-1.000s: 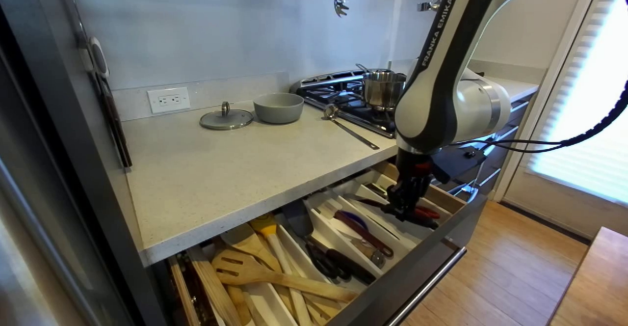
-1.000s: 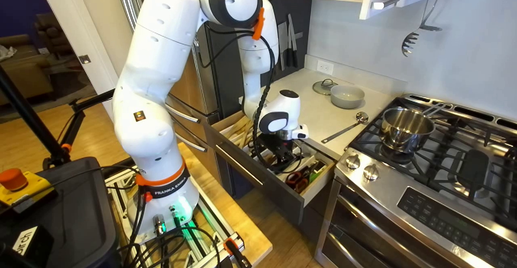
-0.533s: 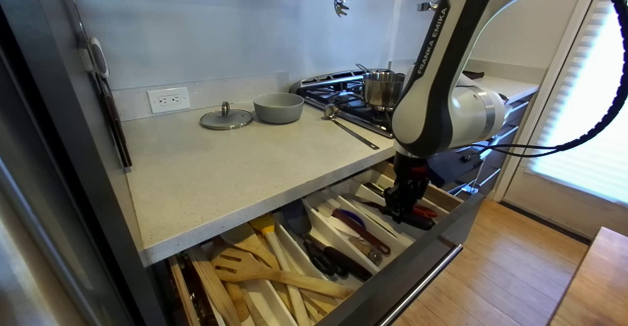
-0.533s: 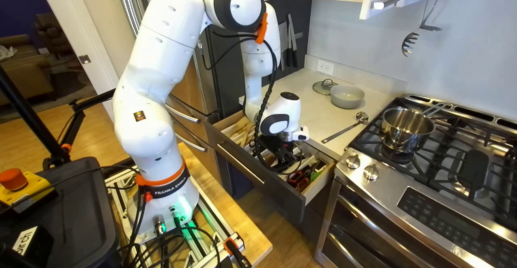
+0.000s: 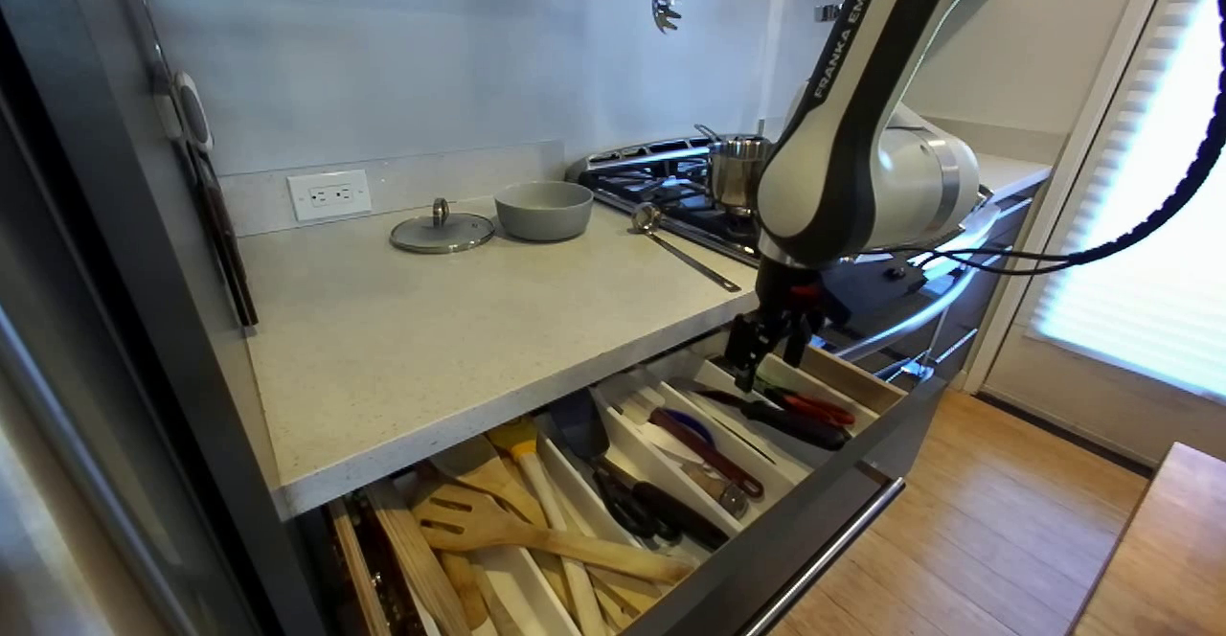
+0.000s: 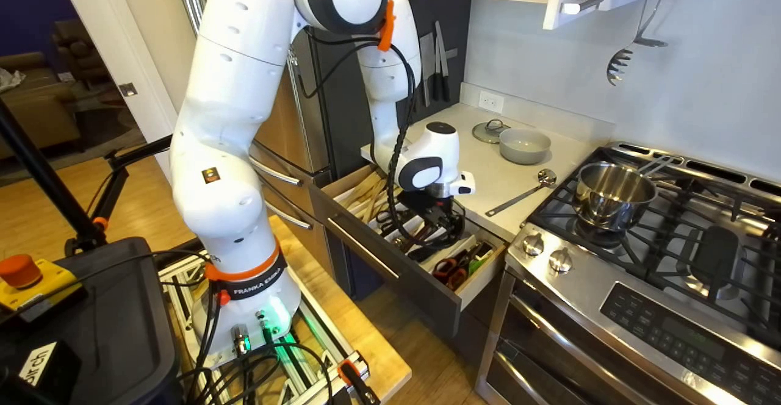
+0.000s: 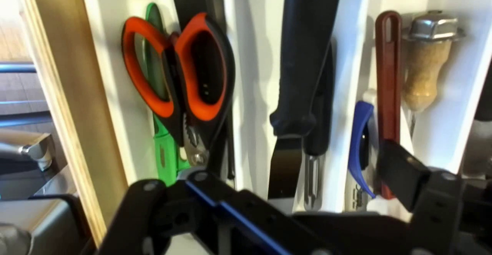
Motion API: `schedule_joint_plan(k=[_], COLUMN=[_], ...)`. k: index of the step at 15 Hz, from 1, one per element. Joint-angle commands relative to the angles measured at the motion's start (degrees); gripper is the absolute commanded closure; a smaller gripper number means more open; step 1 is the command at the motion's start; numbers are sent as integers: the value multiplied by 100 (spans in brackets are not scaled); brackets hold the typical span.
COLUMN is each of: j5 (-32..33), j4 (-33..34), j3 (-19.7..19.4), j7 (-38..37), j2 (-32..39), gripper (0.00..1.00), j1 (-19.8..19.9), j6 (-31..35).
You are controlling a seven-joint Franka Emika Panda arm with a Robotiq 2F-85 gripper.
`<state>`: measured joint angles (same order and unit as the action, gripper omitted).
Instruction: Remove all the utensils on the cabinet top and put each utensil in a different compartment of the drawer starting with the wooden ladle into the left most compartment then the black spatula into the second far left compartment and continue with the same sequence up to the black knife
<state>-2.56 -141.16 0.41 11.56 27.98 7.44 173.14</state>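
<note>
Claw (image 5: 771, 374) gapes over drawer (image 5: 814, 510); arm (image 5: 852, 157) reads FRANKA EMIKA, label (image 6: 38, 363) perhaps "orch".

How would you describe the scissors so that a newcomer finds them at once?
Go to the open drawer below the countertop, then its end compartment nearest the stove. The scissors lie there, over a green tool. Two orange handle loops set them apart from it and the black knife next door.
</note>
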Motion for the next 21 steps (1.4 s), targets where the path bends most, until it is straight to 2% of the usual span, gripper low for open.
schedule_joint_plan(k=[1,6,8,12,21], j5=[142,-187,-295,-165,-40], j4=[-301,-518,-600,-686,-736], j3=[17,215,163,-17,-10], j7=[-140,-67,-91,-455,-1173], j2=[-723,-1817,-2303,-3154,-4561], gripper=[0,0,0,0,0], j1=[21,98,-16,-228,-375], j6=[-207,-1261,-1711,-2388,-3689])
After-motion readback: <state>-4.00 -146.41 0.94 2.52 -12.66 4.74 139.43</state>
